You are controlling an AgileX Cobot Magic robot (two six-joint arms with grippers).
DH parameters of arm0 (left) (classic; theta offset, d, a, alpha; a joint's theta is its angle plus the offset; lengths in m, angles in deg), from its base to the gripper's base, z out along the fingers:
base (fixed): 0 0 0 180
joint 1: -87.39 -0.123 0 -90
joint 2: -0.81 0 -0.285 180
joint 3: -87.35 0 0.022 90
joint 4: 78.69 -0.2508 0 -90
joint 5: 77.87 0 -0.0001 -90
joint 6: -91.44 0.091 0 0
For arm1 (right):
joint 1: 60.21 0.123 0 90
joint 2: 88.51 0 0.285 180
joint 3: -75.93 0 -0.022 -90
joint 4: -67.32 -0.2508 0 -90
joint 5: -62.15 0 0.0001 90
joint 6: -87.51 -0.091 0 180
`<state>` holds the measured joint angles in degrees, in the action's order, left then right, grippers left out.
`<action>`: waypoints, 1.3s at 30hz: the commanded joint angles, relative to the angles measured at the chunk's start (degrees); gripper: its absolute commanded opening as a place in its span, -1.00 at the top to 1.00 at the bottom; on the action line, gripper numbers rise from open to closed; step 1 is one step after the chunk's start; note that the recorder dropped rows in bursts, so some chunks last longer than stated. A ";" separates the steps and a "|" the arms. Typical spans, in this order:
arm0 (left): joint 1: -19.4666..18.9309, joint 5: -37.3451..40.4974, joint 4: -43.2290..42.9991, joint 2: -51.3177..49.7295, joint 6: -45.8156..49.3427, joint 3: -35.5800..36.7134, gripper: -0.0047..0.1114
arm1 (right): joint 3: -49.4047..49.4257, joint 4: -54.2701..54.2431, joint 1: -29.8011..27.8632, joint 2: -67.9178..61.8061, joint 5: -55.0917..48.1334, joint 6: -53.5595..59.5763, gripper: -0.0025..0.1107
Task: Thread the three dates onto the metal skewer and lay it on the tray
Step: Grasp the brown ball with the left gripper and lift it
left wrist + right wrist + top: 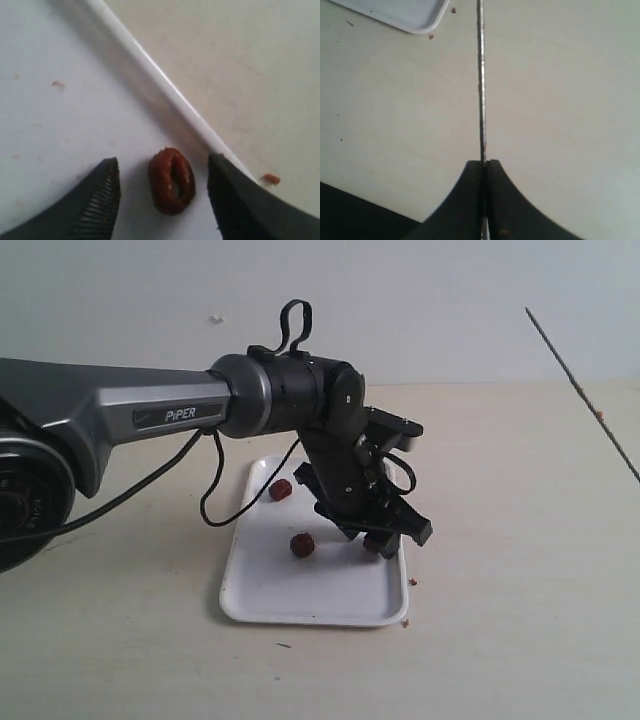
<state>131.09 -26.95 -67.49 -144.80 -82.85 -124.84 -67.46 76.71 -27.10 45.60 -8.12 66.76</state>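
exterior view: the left jaws hang low over the right side of a flat white rectangular tray (250,595). a wrinkled dark red-brown date (281,489) and a second date (302,545) lie on the tray, clear of them. a thin straight grey metal skewer (580,390) slants at far right.

left wrist view: the left jaws stand wide open and empty; a third date (171,181) lies on the tray (60,130) between the fingers (97,200), touching neither.

right wrist view: the right jaws are pressed shut on the skewer (480,90), which runs straight out over the pale bench (560,100).

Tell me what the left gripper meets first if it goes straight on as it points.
The left gripper would probably meet the date between its open jaws, lying on the tray.
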 commanded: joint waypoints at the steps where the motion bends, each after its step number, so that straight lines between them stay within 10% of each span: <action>1: 0.22 0.44 -0.44 -0.11 -0.43 -0.19 -0.01 | 0.18 -0.09 -0.24 0.34 0.31 -0.28 0.96; 7: 0.22 0.90 -0.53 -0.11 -0.43 -0.19 0.43 | 0.18 -0.09 -0.24 0.34 0.31 -0.28 0.96; 16: 0.22 4.80 -0.12 7.96 0.50 -3.00 0.43 | 0.18 -4.47 -0.24 0.34 0.31 -0.28 0.96; 27: 0.11 12.79 -1.43 17.03 20.35 -4.08 0.92 | 10.01 -9.86 -0.24 0.34 0.57 0.75 0.96; 39: -0.31 16.63 8.99 17.03 43.54 -4.08 0.92 | 10.51 -14.23 -0.24 0.34 4.09 2.75 0.96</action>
<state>130.96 -13.49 -63.74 -128.44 -48.18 -128.50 -57.16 63.94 -27.10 45.60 -6.32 68.56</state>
